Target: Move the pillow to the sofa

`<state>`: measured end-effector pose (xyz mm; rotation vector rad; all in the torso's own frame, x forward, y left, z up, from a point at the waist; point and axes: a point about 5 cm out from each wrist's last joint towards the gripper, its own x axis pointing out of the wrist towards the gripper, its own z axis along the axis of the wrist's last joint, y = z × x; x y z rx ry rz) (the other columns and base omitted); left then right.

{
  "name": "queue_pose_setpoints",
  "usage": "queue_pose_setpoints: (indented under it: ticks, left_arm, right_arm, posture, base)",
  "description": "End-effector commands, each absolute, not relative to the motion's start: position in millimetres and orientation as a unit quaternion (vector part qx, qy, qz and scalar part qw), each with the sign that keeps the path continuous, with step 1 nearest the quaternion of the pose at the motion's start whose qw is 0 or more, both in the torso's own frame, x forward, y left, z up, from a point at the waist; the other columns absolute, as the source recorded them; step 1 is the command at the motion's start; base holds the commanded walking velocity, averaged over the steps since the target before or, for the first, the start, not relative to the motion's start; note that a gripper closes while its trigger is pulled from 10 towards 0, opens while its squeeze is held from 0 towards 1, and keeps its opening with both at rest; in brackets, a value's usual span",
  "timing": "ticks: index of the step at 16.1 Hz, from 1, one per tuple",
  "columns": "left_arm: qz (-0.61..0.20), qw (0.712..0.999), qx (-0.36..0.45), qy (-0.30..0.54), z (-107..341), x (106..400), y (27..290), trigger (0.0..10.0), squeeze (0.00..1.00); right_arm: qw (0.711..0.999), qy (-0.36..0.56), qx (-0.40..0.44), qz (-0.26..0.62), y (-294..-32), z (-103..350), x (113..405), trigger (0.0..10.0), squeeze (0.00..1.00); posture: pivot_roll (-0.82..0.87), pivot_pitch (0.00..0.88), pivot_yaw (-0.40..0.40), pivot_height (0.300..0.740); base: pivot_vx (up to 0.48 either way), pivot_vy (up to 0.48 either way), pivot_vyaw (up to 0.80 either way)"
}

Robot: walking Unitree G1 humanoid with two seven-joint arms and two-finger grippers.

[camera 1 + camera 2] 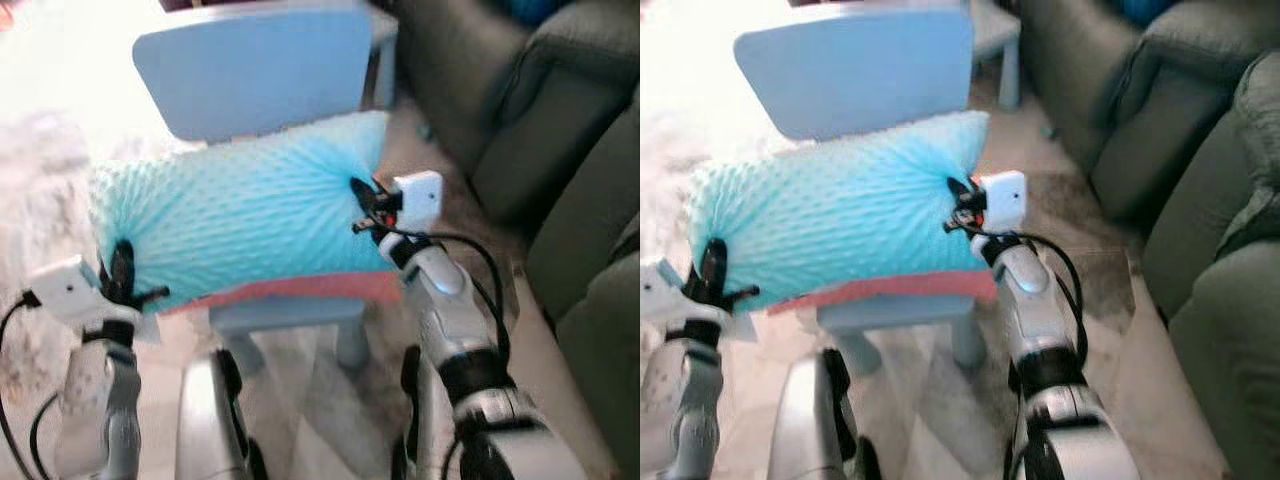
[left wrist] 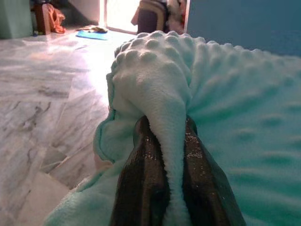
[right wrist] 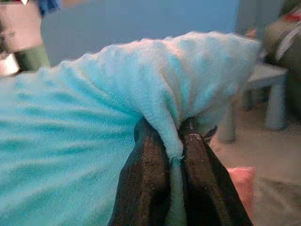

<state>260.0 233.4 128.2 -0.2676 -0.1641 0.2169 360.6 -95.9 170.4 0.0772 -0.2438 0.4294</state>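
**While gripped at both ends, pillow sits over chair**

We note the left gripper (image 2: 171, 155) and right gripper (image 3: 175, 146) each pinched tight on the turquoise pillow (image 1: 240, 215), above the blue chair (image 1: 260, 70); the sofa (image 1: 570, 150) stands just right.

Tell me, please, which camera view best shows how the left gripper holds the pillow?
The left wrist view: the left gripper pinches a fold of the pillow between its fingers. The eye views show it small at the pillow's left end; the right wrist view shows the right gripper.
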Motion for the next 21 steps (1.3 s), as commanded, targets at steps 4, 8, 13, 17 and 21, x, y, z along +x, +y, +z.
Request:
queue_pose_setpoints:
  ticks: [4, 8, 13, 17, 21]
  left_arm:
    - [0.071, 0.987, -0.145, -0.001, 102.8, 226.9, 208.0, 0.0, 0.0]
    - [0.024, 0.989, -0.133, 0.055, 87.5, 215.0, 194.4, 0.0, 0.0]
    - [0.07, 0.988, -0.122, 0.07, 80.2, 214.2, 211.2, 0.0, 0.0]
    - [0.061, 0.991, -0.099, 0.069, 83.7, 221.9, 211.3, 10.0, 0.0]
    - [0.1, 0.99, -0.084, 0.057, 86.4, 220.6, 217.6, 10.0, 0.0]
  right_arm:
    - [0.975, -0.142, 0.007, 0.17, -111.4, 172.5, 338.6, 0.0, 0.0]
    - [0.978, -0.124, -0.054, 0.159, -127.1, 154.1, 308.6, 0.0, 0.0]
    - [0.987, -0.07, -0.071, 0.124, -155.4, 127.6, 279.7, 0.0, 0.0]
    - [0.99, -0.052, -0.075, 0.11, -163.5, 118.8, 266.1, 0.0, 0.0]
    - [0.99, -0.072, -0.068, 0.1, -160.0, 133.5, 275.3, 0.0, 0.0]
  posture:
    - [-0.12, 0.004, 0.097, 0.478]
    - [-0.13, 0.0, 0.083, 0.478]
    - [-0.14, 0.0, 0.098, 0.478]
    - [-0.16, 0.0, 0.124, 0.478]
    - [-0.16, 0.0, 0.117, 0.478]
  base:
    - [0.0, 0.0, 0.0]
    - [0.0, 0.0, 0.0]
    - [0.0, 0.0, 0.0]
    - [0.0, 0.0, 0.0]
    - [0.0, 0.0, 0.0]
